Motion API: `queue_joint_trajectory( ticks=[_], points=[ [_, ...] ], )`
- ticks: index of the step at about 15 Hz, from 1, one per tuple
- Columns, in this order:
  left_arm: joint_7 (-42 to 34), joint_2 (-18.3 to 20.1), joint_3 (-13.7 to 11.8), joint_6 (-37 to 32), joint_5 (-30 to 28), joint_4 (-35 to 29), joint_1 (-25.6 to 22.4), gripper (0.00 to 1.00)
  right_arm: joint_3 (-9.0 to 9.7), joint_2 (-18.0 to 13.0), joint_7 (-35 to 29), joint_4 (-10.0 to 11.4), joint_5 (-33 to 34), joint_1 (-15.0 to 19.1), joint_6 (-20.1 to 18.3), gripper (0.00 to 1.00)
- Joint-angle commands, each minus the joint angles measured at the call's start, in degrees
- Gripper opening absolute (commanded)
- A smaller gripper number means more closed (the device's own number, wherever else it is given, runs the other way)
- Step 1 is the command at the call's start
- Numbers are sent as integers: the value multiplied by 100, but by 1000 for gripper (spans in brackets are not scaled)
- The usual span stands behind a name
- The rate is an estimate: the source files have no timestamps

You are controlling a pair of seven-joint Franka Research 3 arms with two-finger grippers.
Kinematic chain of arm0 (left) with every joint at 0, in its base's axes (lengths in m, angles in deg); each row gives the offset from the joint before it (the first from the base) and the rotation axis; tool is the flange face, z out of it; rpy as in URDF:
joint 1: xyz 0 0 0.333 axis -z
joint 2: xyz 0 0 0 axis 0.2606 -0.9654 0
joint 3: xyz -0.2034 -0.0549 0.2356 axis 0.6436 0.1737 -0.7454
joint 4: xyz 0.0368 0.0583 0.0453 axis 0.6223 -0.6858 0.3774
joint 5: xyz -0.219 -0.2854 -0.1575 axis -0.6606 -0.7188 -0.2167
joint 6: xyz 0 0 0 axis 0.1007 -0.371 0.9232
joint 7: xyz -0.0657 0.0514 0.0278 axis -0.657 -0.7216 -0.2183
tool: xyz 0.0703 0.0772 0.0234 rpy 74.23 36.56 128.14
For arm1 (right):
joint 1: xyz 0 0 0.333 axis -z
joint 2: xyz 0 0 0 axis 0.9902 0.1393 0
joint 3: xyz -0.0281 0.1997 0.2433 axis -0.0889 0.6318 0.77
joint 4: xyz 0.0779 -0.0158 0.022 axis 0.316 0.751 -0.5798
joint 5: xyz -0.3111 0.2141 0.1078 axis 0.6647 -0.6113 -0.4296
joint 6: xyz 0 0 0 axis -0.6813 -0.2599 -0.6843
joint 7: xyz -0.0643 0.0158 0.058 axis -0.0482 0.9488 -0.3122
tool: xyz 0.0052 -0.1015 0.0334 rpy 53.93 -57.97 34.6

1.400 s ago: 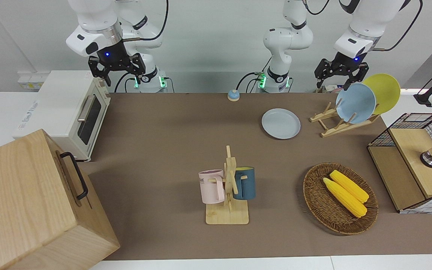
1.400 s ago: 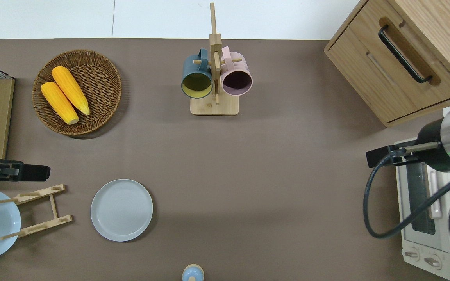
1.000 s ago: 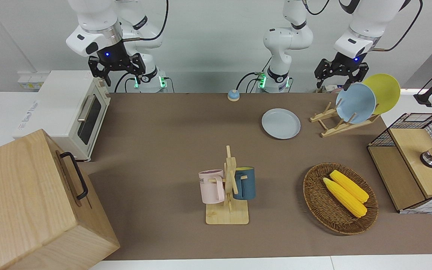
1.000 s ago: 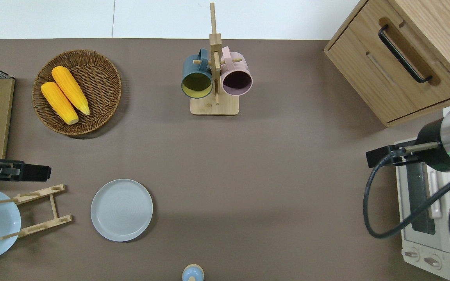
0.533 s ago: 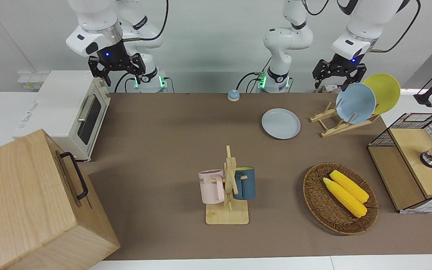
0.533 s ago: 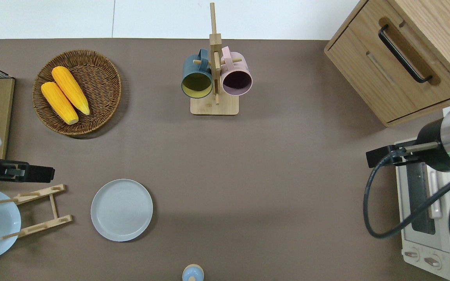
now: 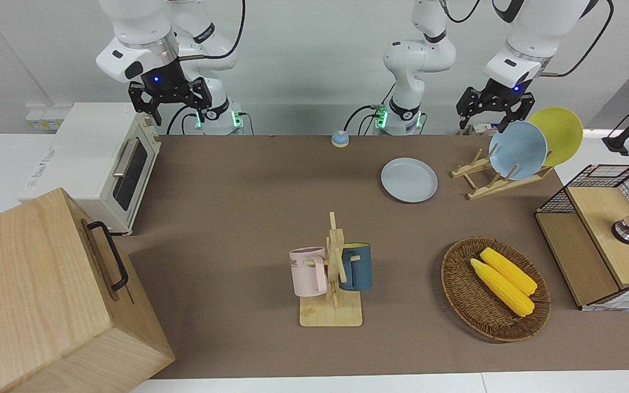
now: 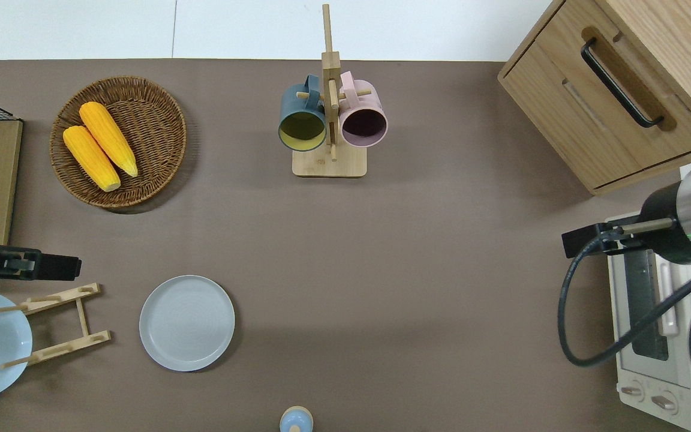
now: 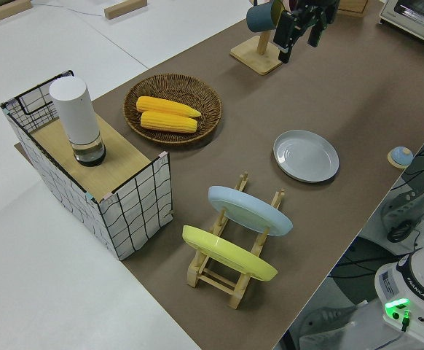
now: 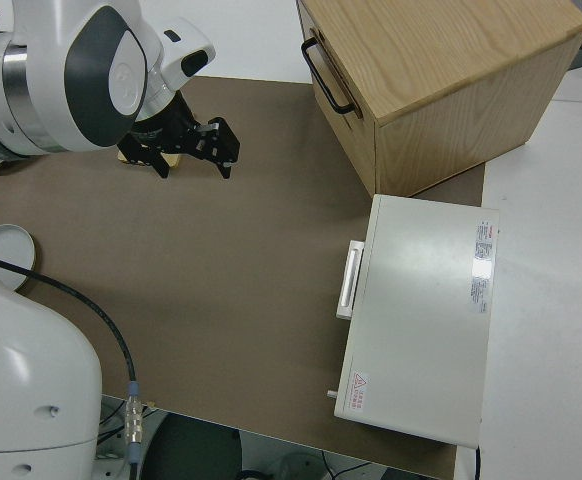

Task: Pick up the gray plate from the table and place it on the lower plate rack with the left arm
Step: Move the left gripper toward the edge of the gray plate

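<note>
At the left arm's end of the table (image 8: pixel 381 270), read from above with the robots at six o'clock, the gray plate (image 8: pixel 186 323) lies flat on the brown cover. It sits at three o'clock from the plate rack (image 8: pixel 81 315), near it but not touching. Nothing holds it.

The left gripper (image 7: pixel 492 115) hangs in the air with its claw spread and empty. From above it is over bare table just at twelve o'clock of the rack, and the plate lies at about four o'clock from it.

Change over the last second and a half: slight. The left gripper has crept a little toward the plate and eased back part of the way. The plate and rack have not shifted.

The rack already carries a blue plate (image 7: pixel 517 150) and a yellow plate (image 7: pixel 560 134), both leaning at its nine o'clock end. The pegs at its three o'clock end stand free.

The right arm is parked.

Assessment: the pick has not begun and the approach has barely started. The gripper must cross to the plate, descend and take the raised rim. The free pegs suit the placing, though the blue plate beside them leaves little margin.
</note>
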Motion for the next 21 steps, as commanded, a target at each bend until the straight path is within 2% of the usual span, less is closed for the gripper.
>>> queue_joint_trajectory(
  ticks=[1, 4, 10, 21],
  points=[
    [30, 180, -68, 463, 102, -594, 9, 993, 32, -14, 8, -35, -59, 56, -75, 987],
    [30, 347, -68, 937, 102, -1121, -9, 993, 32, -14, 8, -35, -59, 56, -75, 990],
    [30, 374, -68, 1562, 58, -1825, -97, 993, 32, -14, 8, -35, -59, 56, -75, 987],
    [-14, 664, -68, 2792, 58, -3231, -114, 993, 32, -14, 8, -35, -59, 56, -75, 990]
  ],
)
